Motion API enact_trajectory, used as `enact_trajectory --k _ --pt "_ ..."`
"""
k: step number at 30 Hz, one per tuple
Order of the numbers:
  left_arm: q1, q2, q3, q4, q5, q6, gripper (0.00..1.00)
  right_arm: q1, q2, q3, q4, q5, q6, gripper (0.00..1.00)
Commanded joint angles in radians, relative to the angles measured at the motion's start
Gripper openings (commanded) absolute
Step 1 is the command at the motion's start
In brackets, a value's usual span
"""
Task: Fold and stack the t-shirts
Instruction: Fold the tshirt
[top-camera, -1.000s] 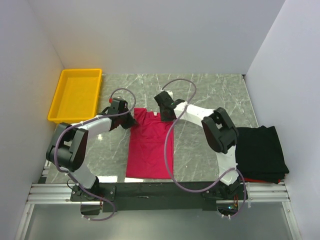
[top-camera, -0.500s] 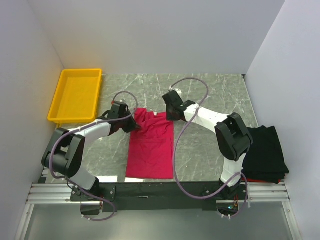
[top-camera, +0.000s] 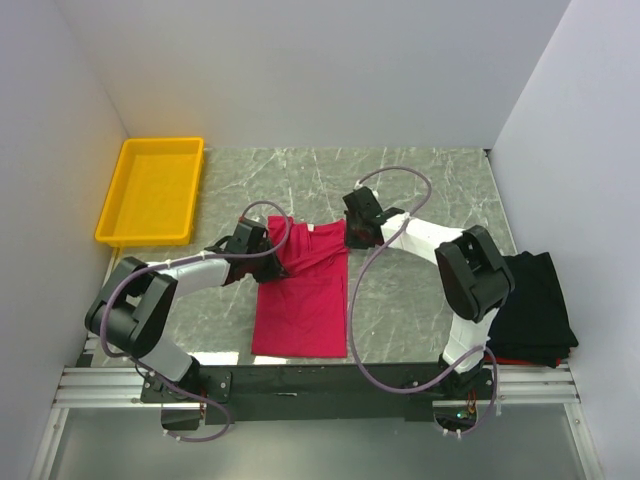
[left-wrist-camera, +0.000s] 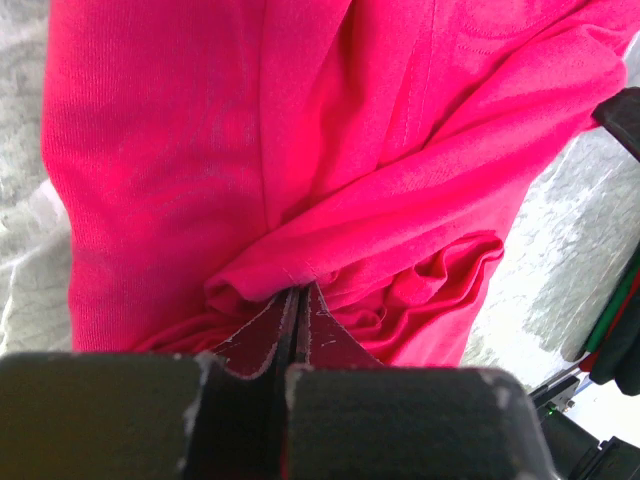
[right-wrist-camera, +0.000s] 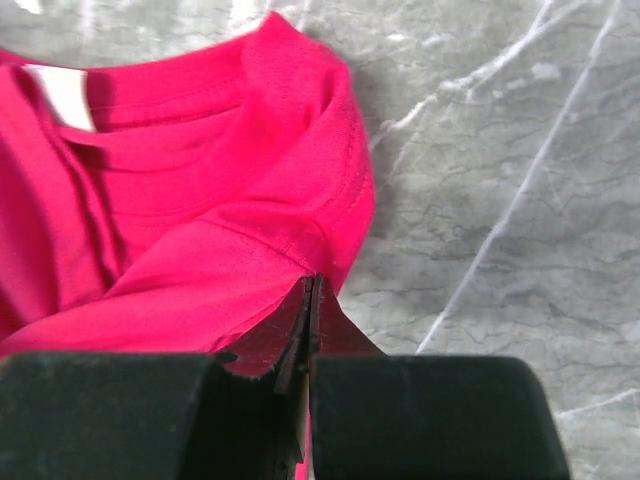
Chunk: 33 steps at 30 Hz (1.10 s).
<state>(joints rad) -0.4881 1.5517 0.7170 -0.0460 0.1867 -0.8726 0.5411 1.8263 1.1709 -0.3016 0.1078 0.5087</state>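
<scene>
so the plain crimson-pink cloth t-shirt (top-camera: 300, 300) is lying on the grey marble-look table (top-camera: 420, 300), off to the right of the yellow plastic tray (top-camera: 155, 190) and closer to the arm bases than the tray is. The part of it farthest from the tray lies flat as a long narrow panel. The collar end, roughly level with the tray's near rim, is rumpled and bunched up between the 2 grippers

The left gripper (top-camera: 270, 243) is in on the shirt's body, at the edge of the rumpled part nearer the arm bases, jaws pressed together on a thick fold of pink cloth. In the left wrist view the 2 dark fingertips (left-wrist-camera: 262, 335) meet with fabric squeezed between them, and more of it piles up in creases just beyond

The right gripper (top-camera: 352, 236) is at the collar-end corner away from the tray. Its jaws are clamped together too, nipping the stitched edge right by the neck opening. The right wrist view shows the collar band and a small white label (right-wrist-camera: 62, 95) inside it, with bare marble on the side away from the tray

The plain black cloth t-shirt (top-camera: 530, 300) sits folded way over on the opposite side of the table from the tray, past the right arm. Neither gripper touches it, and there's a thin red sliver (top-camera: 510, 358) poking out under its near edge
</scene>
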Motion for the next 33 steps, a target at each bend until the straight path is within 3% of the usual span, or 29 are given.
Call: enact_trajectory --k 1,12,24,33 --pt "-0.004 0.007 -0.001 0.038 0.005 0.027 0.01 -0.015 -0.076 -0.004 0.074 -0.074 0.017 0.02" --pt "-0.006 -0.007 0.027 0.032 0.014 0.060 0.13 -0.013 -0.199 0.019 0.168 -0.240 -0.015 0.33" --pt "0.003 -0.074 0.097 0.005 0.037 0.067 0.31 -0.006 0.151 0.321 0.194 -0.411 -0.068 0.37" --pt "0.083 -0.169 0.076 -0.035 -0.035 0.009 0.39 0.008 0.294 0.475 0.127 -0.393 -0.096 0.37"
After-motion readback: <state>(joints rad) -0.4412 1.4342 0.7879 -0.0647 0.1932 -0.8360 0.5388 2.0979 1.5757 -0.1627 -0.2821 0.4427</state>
